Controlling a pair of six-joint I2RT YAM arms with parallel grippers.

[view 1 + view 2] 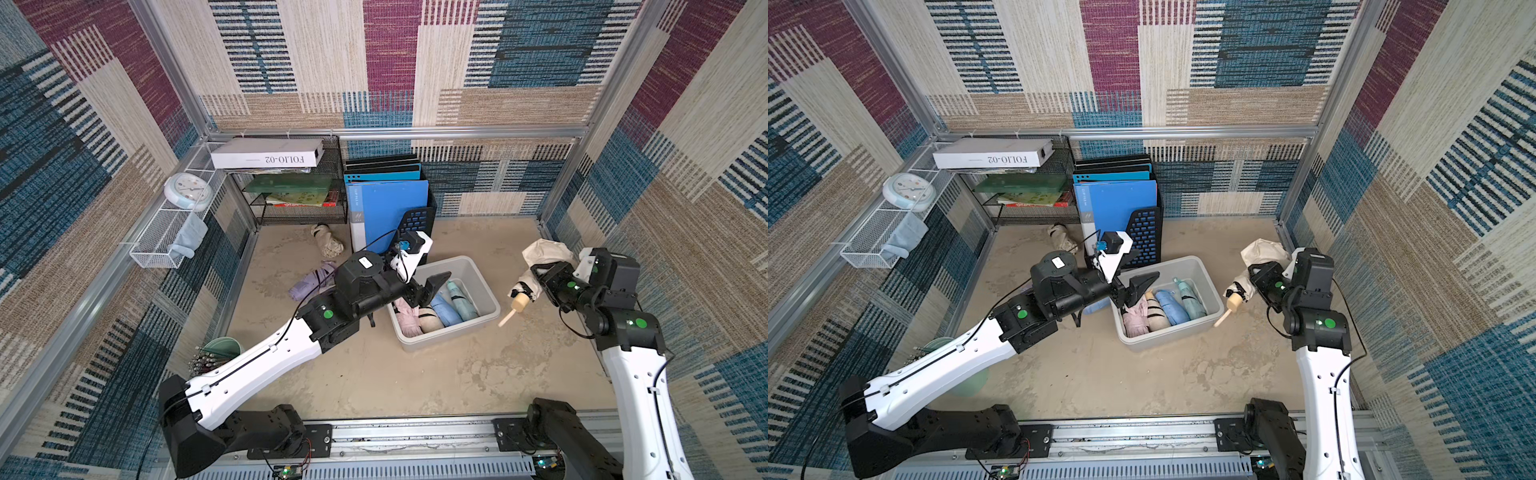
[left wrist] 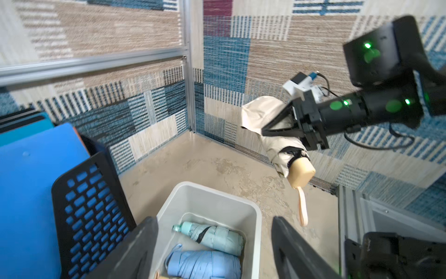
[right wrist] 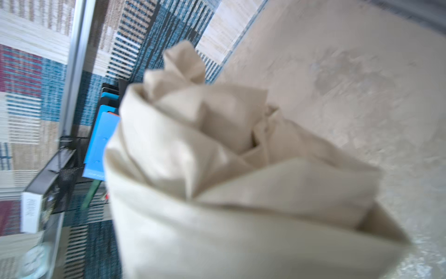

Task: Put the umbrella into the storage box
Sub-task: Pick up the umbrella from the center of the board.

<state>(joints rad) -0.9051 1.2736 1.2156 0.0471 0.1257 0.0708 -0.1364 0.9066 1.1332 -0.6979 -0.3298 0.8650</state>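
While the right wrist view is giving me only blurred cream cloth, the left wrist view is showing the right claw (image 2: 277, 125) gripping the umbrella (image 2: 275, 149) by its loose cloth, in the air just outside the right rim of the storage box (image 1: 440, 336). My left claw (image 2: 212, 218) is hovering wide open and empty over the box, whose far end is lying bare. The tan handle (image 2: 301, 174) is pointing downward.

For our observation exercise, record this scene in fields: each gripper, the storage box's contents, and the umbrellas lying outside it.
left gripper: open, empty, above the storage box
right gripper: shut on the cream umbrella, held in the air beside the box
in box: pink umbrella, beige umbrella, blue umbrella, mint umbrella
on table: purple umbrella, patterned umbrella
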